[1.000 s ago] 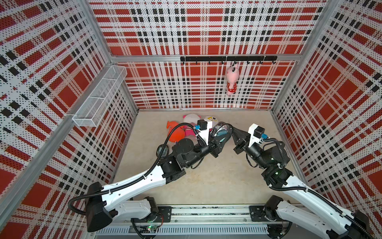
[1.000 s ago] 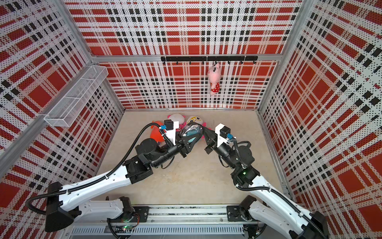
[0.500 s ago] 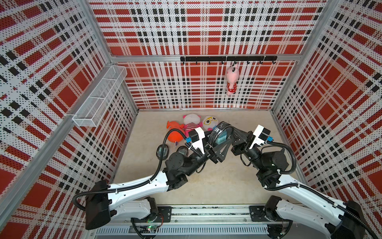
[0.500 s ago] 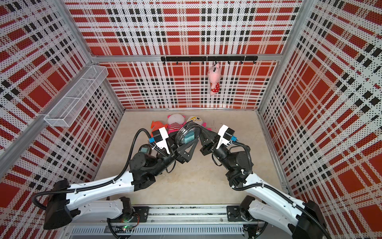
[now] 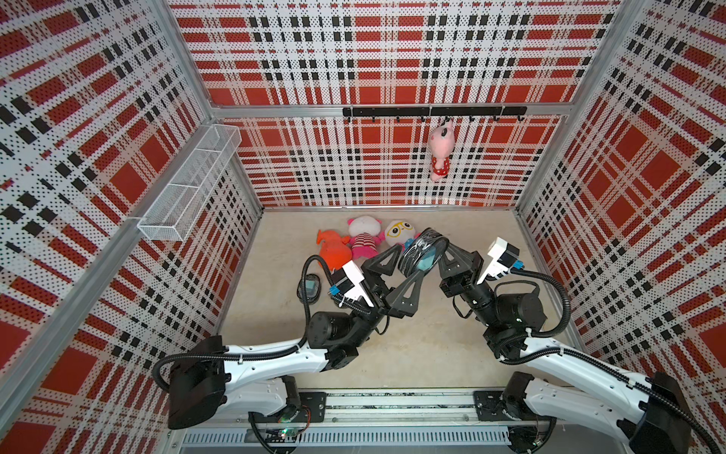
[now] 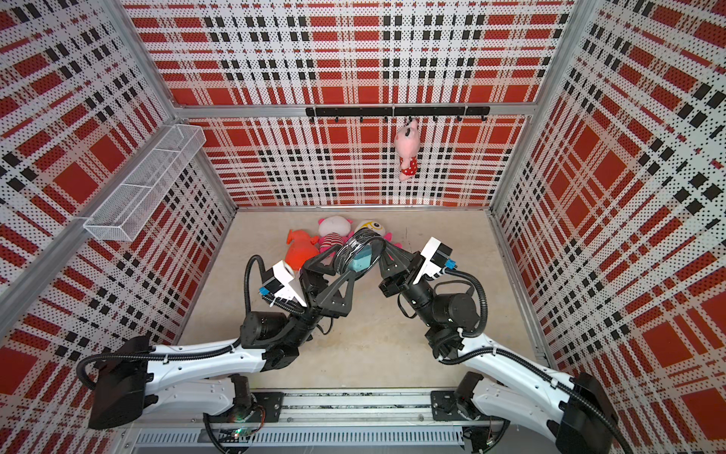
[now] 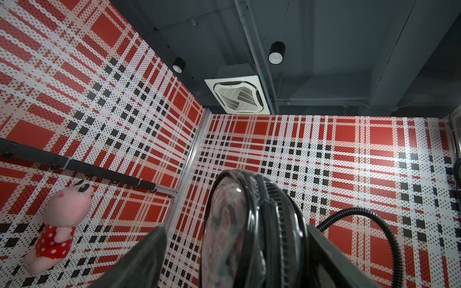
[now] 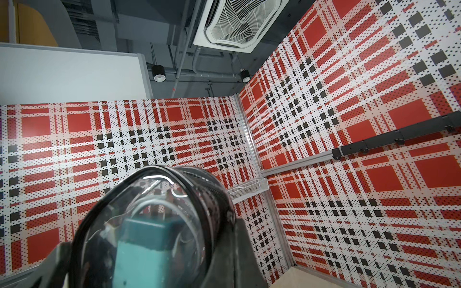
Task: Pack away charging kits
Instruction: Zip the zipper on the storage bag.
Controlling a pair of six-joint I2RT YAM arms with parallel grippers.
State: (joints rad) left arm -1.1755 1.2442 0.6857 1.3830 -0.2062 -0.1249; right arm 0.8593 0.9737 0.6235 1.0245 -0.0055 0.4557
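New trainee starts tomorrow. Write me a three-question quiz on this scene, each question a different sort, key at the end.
1. True or false: the left pincer is clamped shut on the black zip case.
2. The plug adapter inside the case is: A red, B teal, C yellow.
3. Which pincer holds the case aloft?
Key: 1 false, its jaws stand open; 2 B; 3 the right pincer.

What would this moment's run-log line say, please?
left claw: open around zip case | right claw: shut on zip case, aloft | teal adapter: inside case
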